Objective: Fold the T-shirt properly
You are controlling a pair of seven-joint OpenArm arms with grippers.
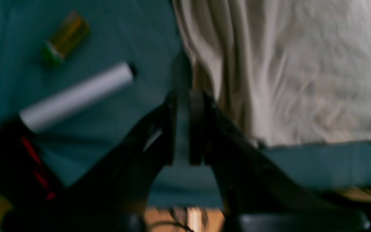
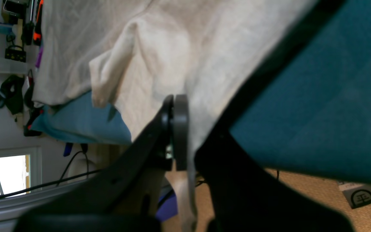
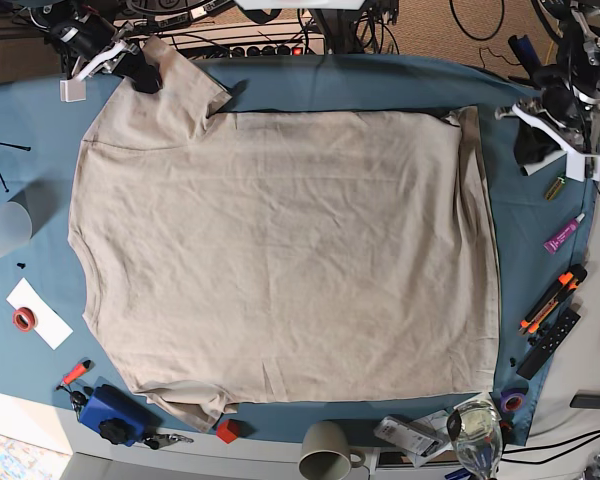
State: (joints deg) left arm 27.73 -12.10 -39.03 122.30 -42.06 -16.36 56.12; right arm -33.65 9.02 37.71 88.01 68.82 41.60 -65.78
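On blue cloth [image 3: 380, 85], T-shirt [image 3: 280, 250] mostly spread flat, right fingers [image 2: 175, 129] pinching sleeve.

base overhead; wrist views close, sharing t-shirt [image 3: 280, 250].

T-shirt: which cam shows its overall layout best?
Base view. Most of the T-shirt lies spread flat on the blue cloth, its overall outline visible. The right wrist view shows only a bunched section at the right pincer, which is shut on the fabric. The left wrist view is blurred and catches just one corner area.
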